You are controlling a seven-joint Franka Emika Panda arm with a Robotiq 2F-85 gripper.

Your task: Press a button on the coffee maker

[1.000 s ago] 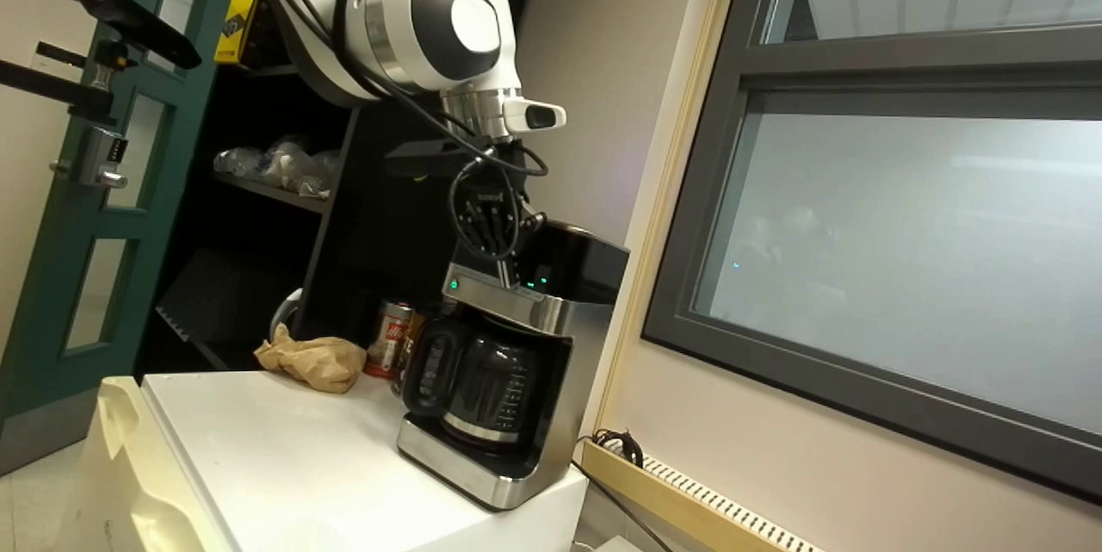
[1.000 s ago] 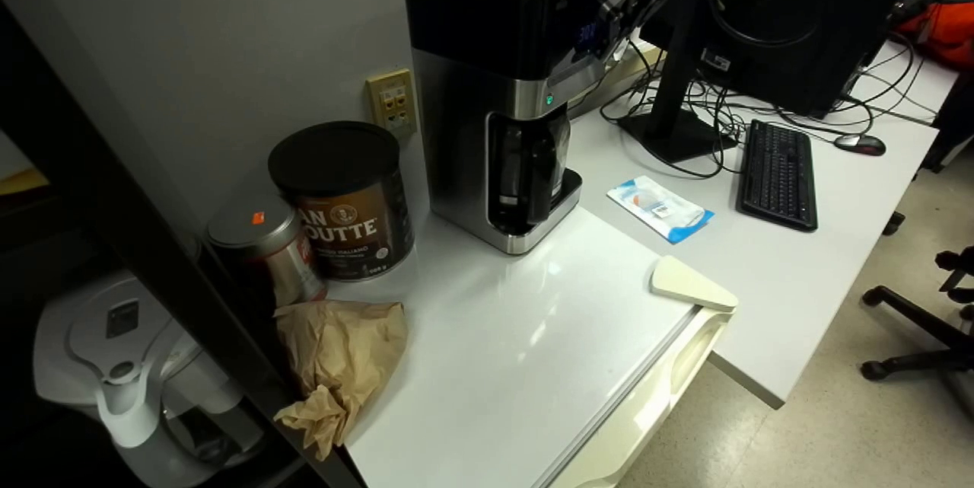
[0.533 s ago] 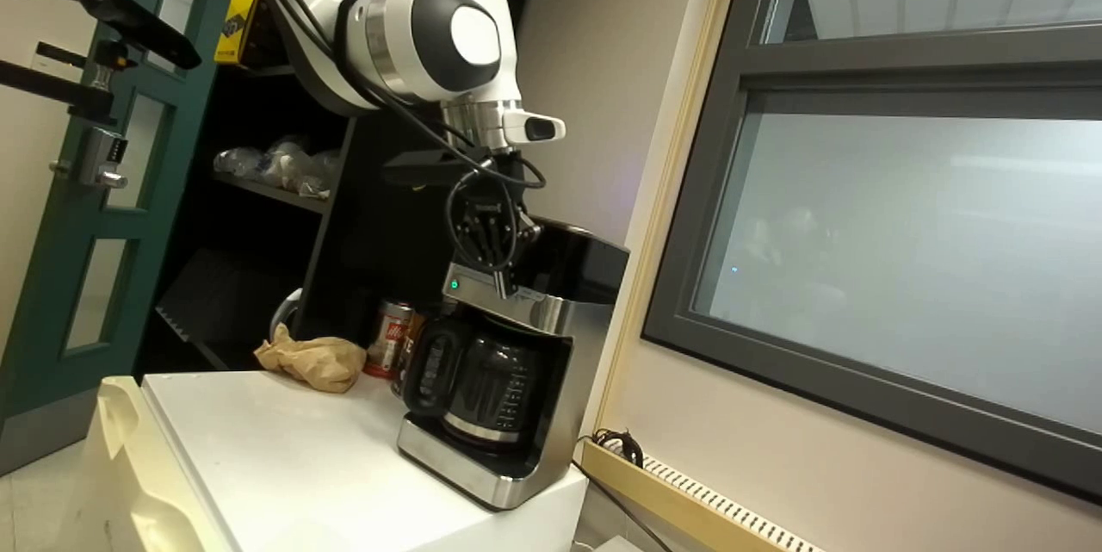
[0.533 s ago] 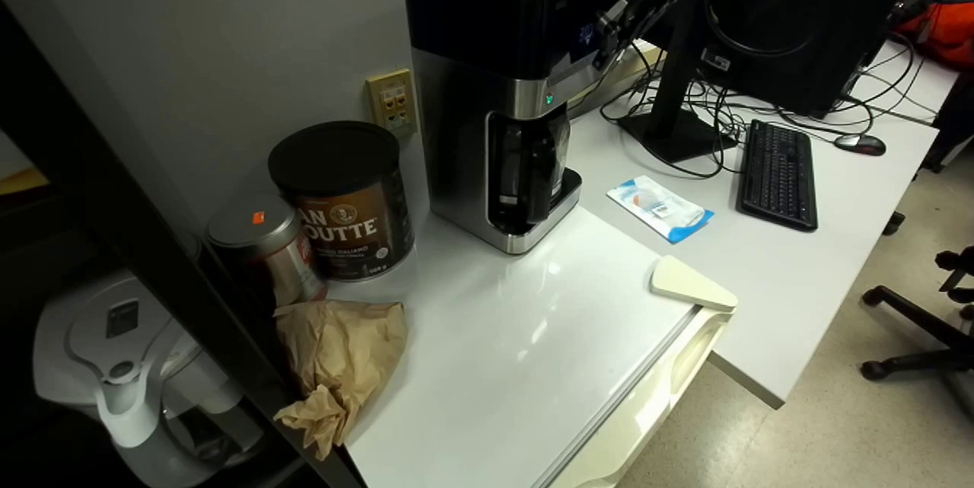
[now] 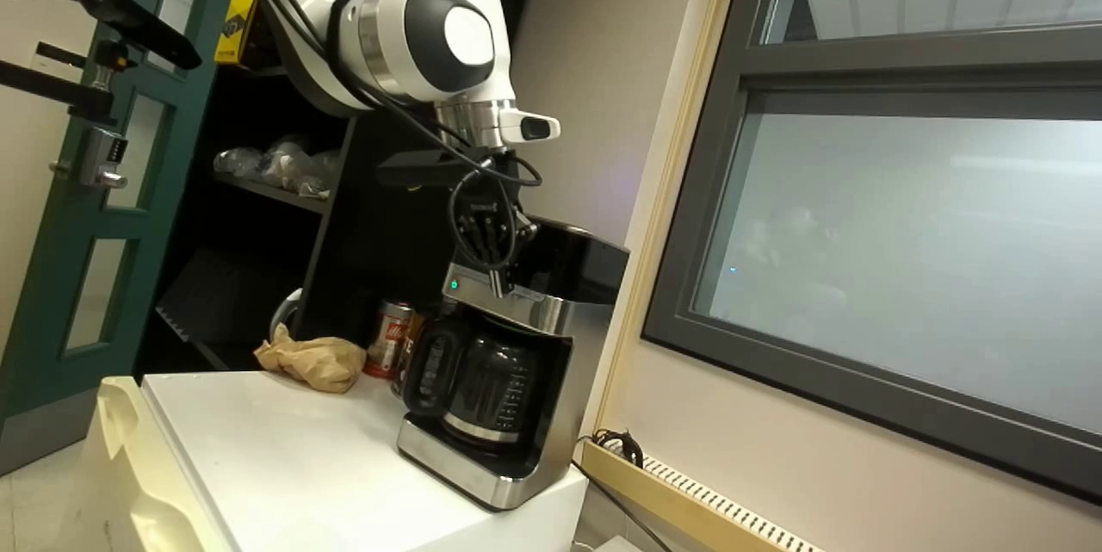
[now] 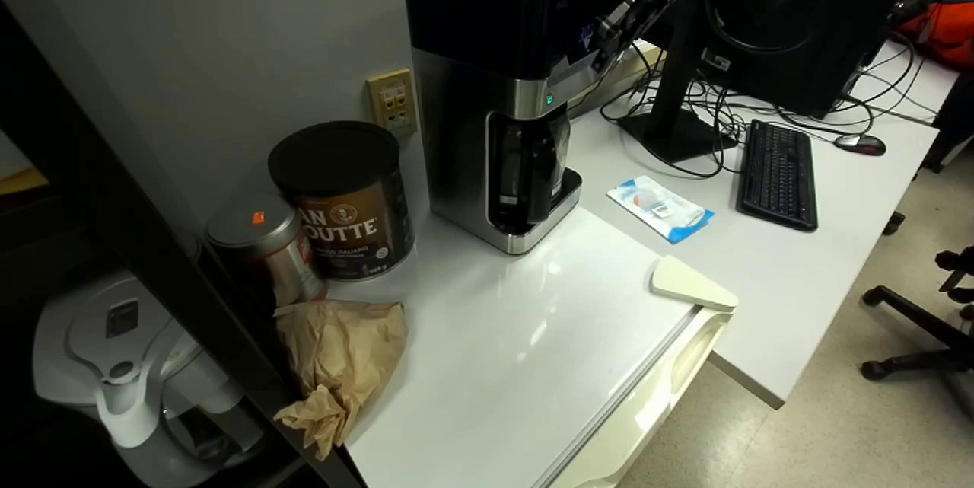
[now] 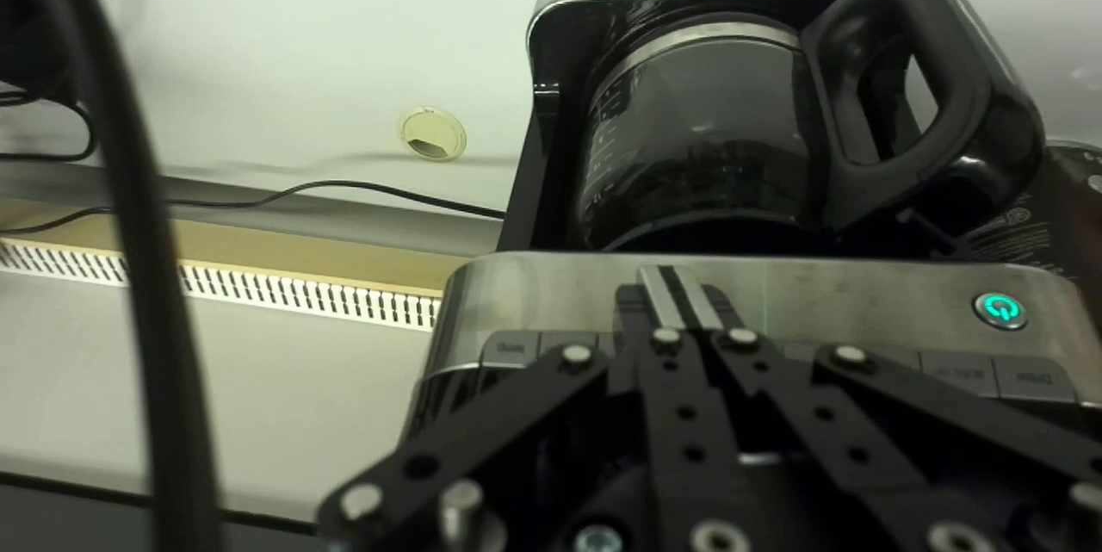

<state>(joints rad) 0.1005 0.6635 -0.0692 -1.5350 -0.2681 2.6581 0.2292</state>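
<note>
End effector (image 7: 679, 298) has dipped lower at the coffee maker (image 5: 551, 362).

The arm (image 5: 452, 31) arches through an exterior view's upper left, the gripper (image 5: 498, 283) pointing down near centre. In the wrist view its jaws seem pressed together.

There is one coffee maker (image 6: 475, 107), one pot (image 7: 706, 139), one paper bag (image 6: 350, 362), one keyboard (image 6: 776, 176) and one mouse (image 6: 860, 144). There are two cans (image 6: 350, 221).

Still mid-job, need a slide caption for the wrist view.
Closed pincer in front of the coffee maker, green-lit power button off to one side, carafe in place.
</note>
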